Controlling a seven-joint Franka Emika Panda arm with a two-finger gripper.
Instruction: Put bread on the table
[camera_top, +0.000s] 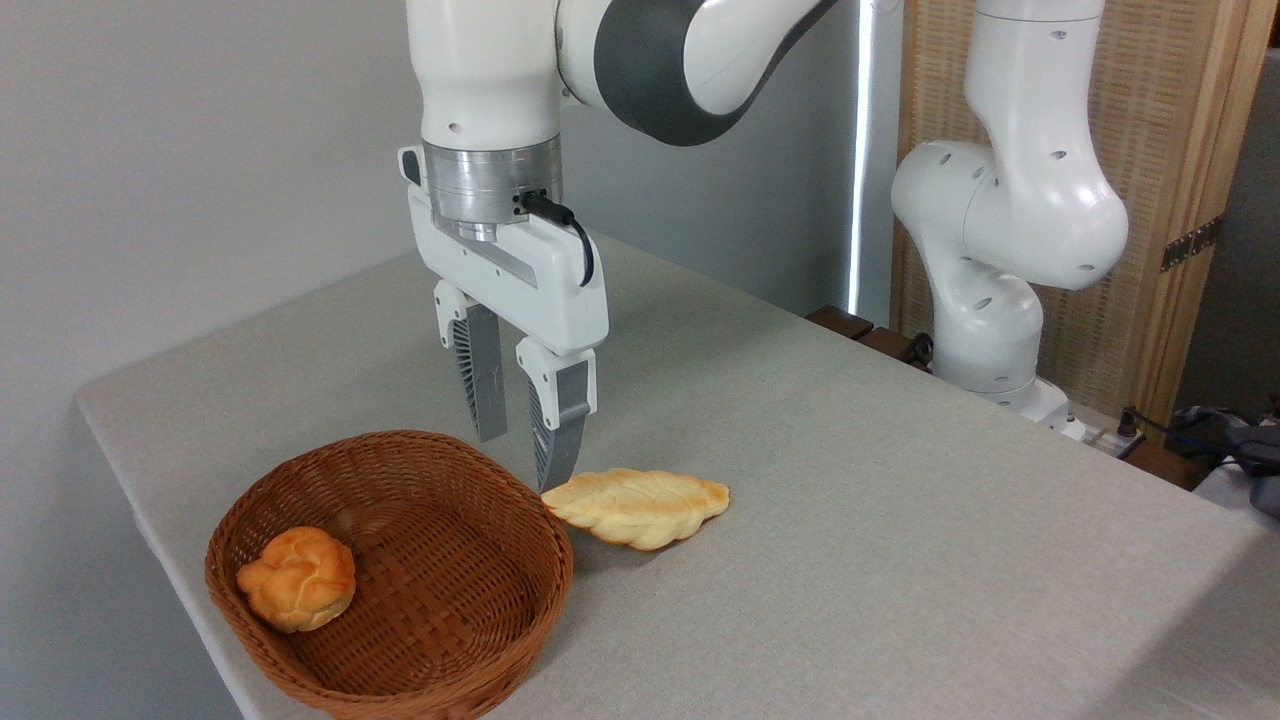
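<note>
**Bun in basket, jaws empty**

From the fixed camera I saw the bun (298, 578) lying inside the basket (470, 640), against its left wall, at the table's (850, 500) near-left corner. The loaf (640, 507) lay on the cloth, its left tip just beside the basket's right rim. My jaws (522, 460) hung above the basket's far rim, pointing down, parted and holding nothing; the right fingertip (556, 465) sat close over the loaf's left end. The arm's base (985, 340) stood at the table's far-right edge.
</note>
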